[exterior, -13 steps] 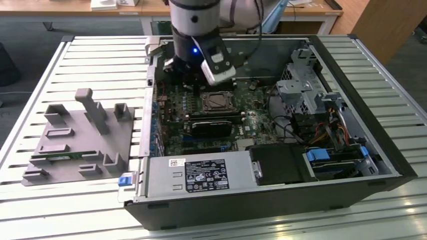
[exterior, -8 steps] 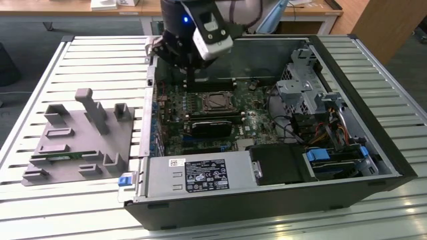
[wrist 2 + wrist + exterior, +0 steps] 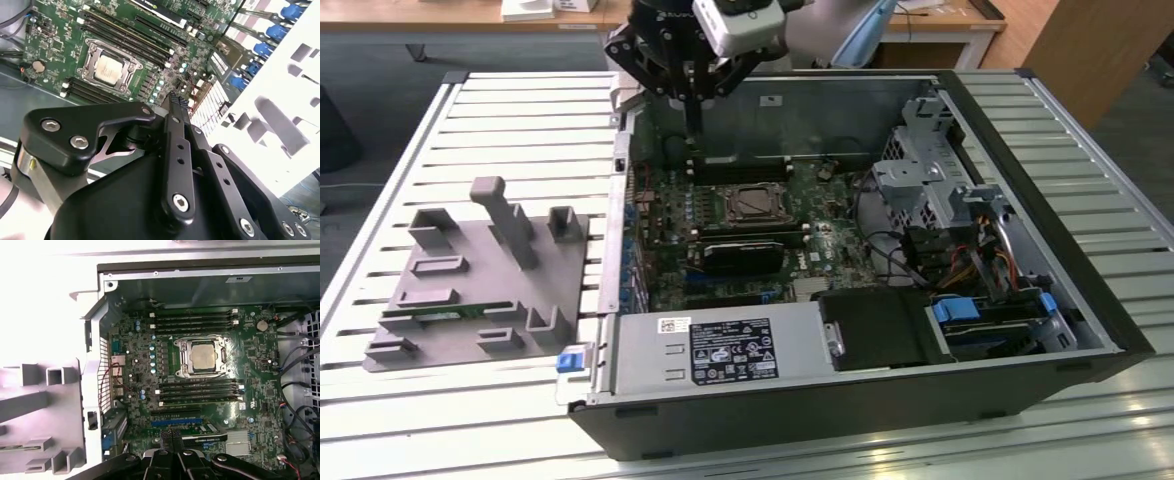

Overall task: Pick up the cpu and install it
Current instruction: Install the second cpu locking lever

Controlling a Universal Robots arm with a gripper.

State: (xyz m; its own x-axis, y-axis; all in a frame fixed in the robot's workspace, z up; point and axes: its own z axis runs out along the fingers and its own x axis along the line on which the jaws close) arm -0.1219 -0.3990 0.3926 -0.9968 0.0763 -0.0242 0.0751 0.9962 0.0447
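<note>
While raised above the open case (image 3: 854, 260) near its rear wall, hand (image 3: 695, 150) with fingers (image 3: 176, 120) pressed together, gripping nothing. Cpu (image 3: 204, 356) seated flat in the socket frame (image 3: 181, 359) on the green board (image 3: 250, 390), between two banks of memory slots (image 3: 200, 320); also seen at (image 3: 108, 69) and (image 3: 753, 203), well apart from the fingertips. Grey fixture tray (image 3: 480, 280) on the slatted counter (image 3: 520, 110), at the exterior view's left of the case.
</note>
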